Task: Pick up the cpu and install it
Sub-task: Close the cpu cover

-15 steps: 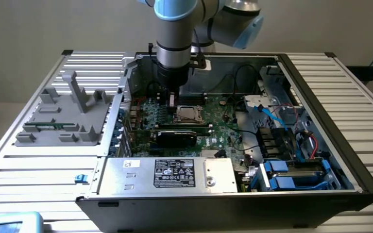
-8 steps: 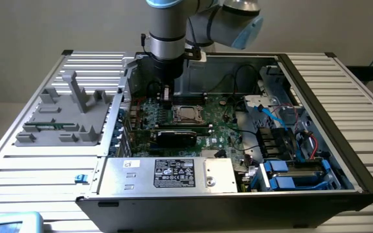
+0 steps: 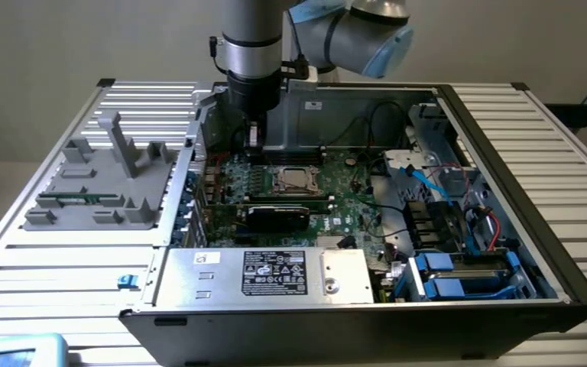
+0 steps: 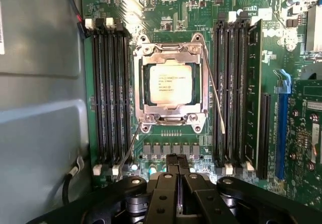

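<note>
Inside the open black computer case (image 3: pixel 375 336), you have the small flat square cpu with its silvery-grey metal top (image 4: pixel 171 83) lying in the middle of the shiny metal socket frame (image 4: pixel 171 50) on the green motherboard (image 4: pixel 166 12). Banks of long black memory slots (image 4: pixel 108 93) stand on both sides of the frame.

Your black gripper (image 4: pixel 177 166) has its fingers pressed together with nothing between them. In the wrist view the tips sit over the board just beside the socket frame, apart from the cpu.

In the exterior view the gripper (image 3: pixel 254 141) hangs from the silver and grey arm (image 3: pixel 248 46), just above the board and slightly to the exterior view's left of the socket, where the cpu (image 3: pixel 295 178) shows as a pale square.

A grey plastic tray with upright posts (image 3: pixel 100 183) rests on the slatted metal table (image 3: pixel 538 138), just beside the case on the exterior view's left.
</note>
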